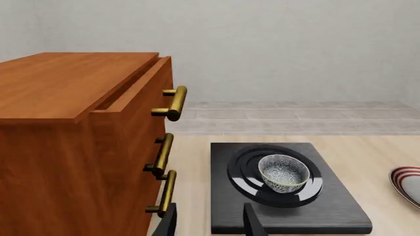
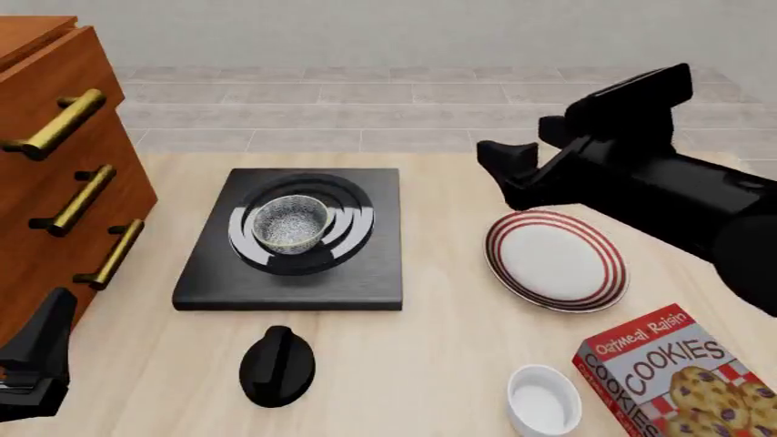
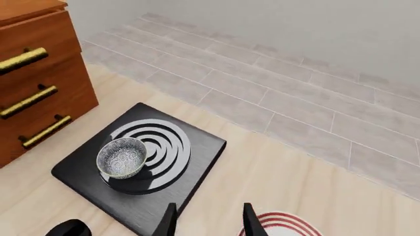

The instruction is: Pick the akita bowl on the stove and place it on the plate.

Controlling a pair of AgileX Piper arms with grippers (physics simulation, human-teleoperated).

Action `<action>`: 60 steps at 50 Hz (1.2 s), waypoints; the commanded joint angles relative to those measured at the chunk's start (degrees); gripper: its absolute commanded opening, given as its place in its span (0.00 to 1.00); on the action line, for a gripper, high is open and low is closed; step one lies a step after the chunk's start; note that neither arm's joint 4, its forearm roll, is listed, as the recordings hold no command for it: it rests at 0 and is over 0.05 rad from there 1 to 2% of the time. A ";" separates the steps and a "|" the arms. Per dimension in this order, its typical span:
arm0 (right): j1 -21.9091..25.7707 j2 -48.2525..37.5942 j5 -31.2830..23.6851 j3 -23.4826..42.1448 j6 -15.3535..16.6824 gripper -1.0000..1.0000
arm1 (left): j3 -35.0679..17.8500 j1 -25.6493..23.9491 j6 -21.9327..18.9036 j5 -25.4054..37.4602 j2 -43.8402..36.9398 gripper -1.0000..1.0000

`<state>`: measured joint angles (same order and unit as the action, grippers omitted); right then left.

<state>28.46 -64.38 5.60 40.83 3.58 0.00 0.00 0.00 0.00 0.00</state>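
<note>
The akita bowl (image 2: 289, 221), grey-white speckled inside, sits upright on the burner rings of the black stove (image 2: 364, 282), left of the table's middle. To the right lies the red-striped white plate (image 2: 556, 259), with nothing on it. My right gripper (image 2: 500, 175) hangs open above the table between stove and plate, holding nothing. Its wrist view shows the bowl (image 3: 121, 157) on the stove (image 3: 200, 147) well ahead of the open fingers (image 3: 167, 221). At the near left edge my left gripper (image 2: 35, 369) is open and holds nothing. From the left wrist, the bowl (image 1: 284, 172) lies ahead.
A wooden drawer cabinet (image 2: 61, 173) with brass handles stands along the left, its top drawer slightly open (image 1: 125, 93). A black round knob (image 2: 277, 366) lies in front of the stove. Near the front right are a white ramekin (image 2: 543, 399) and a cookie box (image 2: 680, 378).
</note>
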 commanded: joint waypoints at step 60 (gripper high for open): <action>6.64 -30.59 -18.57 33.32 -6.09 1.00 | 0.00 0.00 0.00 0.00 0.00 1.00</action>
<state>34.64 -91.36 -9.59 69.47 -2.51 0.00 0.00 0.00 0.00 0.00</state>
